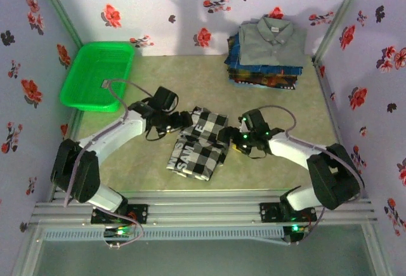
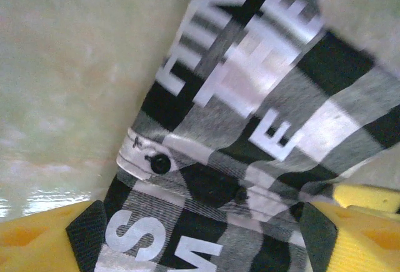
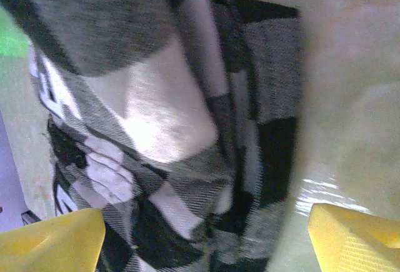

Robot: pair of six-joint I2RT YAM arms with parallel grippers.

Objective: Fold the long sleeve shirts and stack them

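Your 2 arms reach inward from the near rail, elbows bent, meeting low over the table's middle. The left gripper (image 1: 170, 124) and right gripper (image 1: 233, 141) both stand with jaws spread wide, 1 at each side of the black-and-white checked shirt (image 1: 198, 144). It lies folded on the pale green table (image 1: 285, 111), between flowered walls (image 1: 190, 9), its long axis running near-left to far-right. The stack of shirts (image 1: 266, 54) sits far right.
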